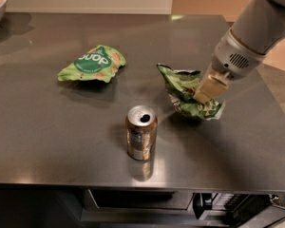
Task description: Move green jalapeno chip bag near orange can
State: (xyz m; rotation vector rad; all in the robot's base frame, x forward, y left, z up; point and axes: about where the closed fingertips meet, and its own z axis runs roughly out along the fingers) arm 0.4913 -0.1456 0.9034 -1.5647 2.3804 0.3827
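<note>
Gripper (205, 90) clamped on chip bag (180, 87), right side. Bag mid-right on table (61, 127) (crumpled). Can (141, 133) lies front-left of gripper, near, not touching, so drag that way.

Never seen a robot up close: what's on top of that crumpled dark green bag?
Only the robot's gripper, clamped on the chip bag at the end away from the can. The patch beneath it is covered, so it cannot be seen.
</note>
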